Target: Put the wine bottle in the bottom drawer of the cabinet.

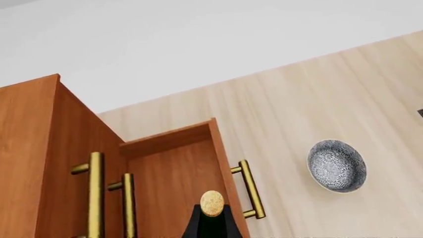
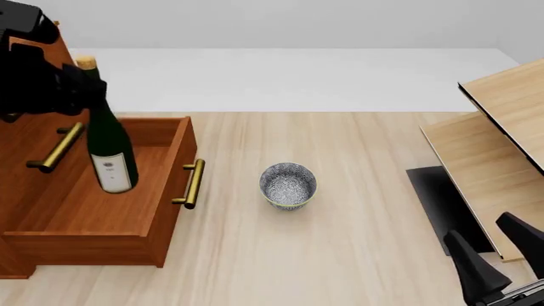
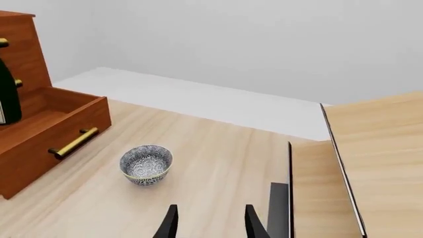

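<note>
In the front view, the left end effector (image 2: 81,86) is a dark mass around the neck of the wine bottle (image 2: 109,143), so its fingers cannot be made out there. The cabinet (image 2: 34,137) is cut off by the left edge, and the left end effector and the bottle mostly hide its upper drawer fronts. The left wrist view shows only the bottle's gold cap and dark shoulders at the lower edge. The right end effector (image 2: 501,255) runs off the bottom right corner in the front view. The bottle's label print is too small to read.
</note>
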